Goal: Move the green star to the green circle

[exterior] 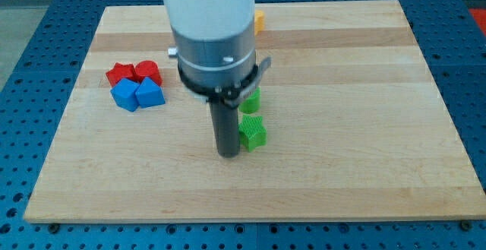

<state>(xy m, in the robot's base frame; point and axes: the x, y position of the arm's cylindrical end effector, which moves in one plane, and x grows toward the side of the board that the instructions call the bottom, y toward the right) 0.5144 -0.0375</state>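
The green star (pixel 253 131) lies near the board's middle, just below the green circle (pixel 250 101), which is partly hidden behind the arm. The two green blocks are close together; I cannot tell if they touch. My tip (pixel 228 154) rests on the board just left of and slightly below the green star, right beside it.
Two red blocks (pixel 134 73) and two blue blocks (pixel 137 94) sit clustered at the view's left. An orange-yellow block (pixel 259 21) shows at the view's top, mostly hidden behind the arm (pixel 211 30). The wooden board (pixel 364 128) lies on a blue perforated table.
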